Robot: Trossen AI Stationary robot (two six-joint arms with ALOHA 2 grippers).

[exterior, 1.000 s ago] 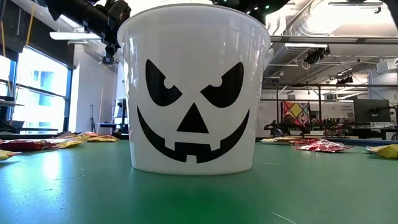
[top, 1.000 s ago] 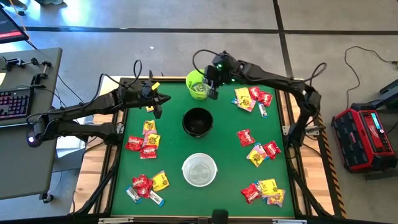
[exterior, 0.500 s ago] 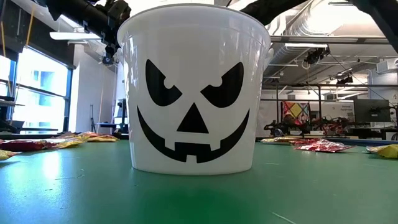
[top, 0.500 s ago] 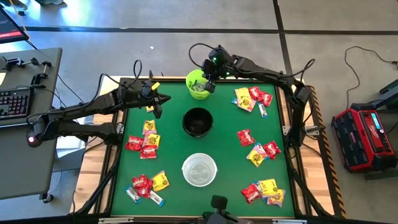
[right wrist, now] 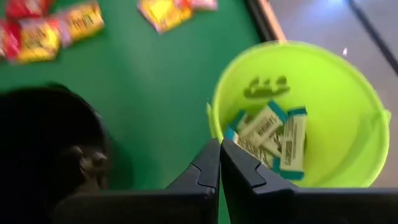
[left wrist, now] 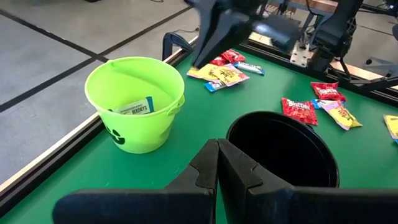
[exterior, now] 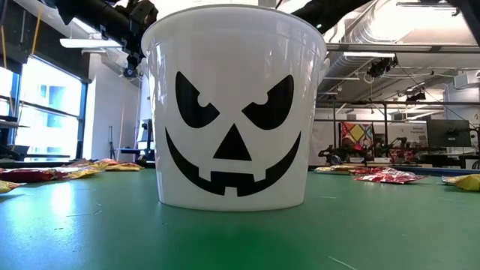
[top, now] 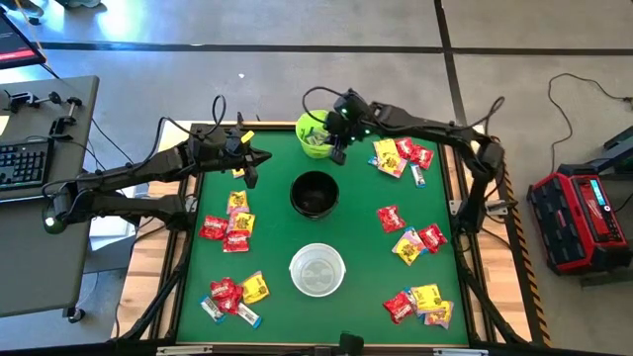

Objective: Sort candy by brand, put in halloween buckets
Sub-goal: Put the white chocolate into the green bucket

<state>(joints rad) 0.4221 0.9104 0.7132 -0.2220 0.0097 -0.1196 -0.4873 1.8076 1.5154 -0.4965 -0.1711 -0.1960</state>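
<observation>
Three halloween buckets stand in a row down the middle of the green table: lime green (top: 313,134) at the far edge, black (top: 315,195) in the middle, white (top: 316,270) nearest, with a black face (exterior: 234,112). Pale blue-white candy packets (right wrist: 270,134) lie inside the green bucket. Red and yellow candy lies in piles on the left (top: 229,225) and right (top: 401,155). My right gripper (top: 339,151) hangs shut and empty just right of the green bucket (right wrist: 298,106). Over the far left of the table, my left gripper (top: 251,164) is shut and empty (left wrist: 217,163).
More candy piles lie near the front left (top: 233,297), mid right (top: 410,237) and front right (top: 420,305). The table's raised wooden frame (top: 465,213) runs round the green mat. Bare mat lies between the buckets and the piles.
My right gripper swung in over the green bucket's rim, then came back toward the bucket's right side and sank a little, rolling slightly. It stayed shut throughout.
</observation>
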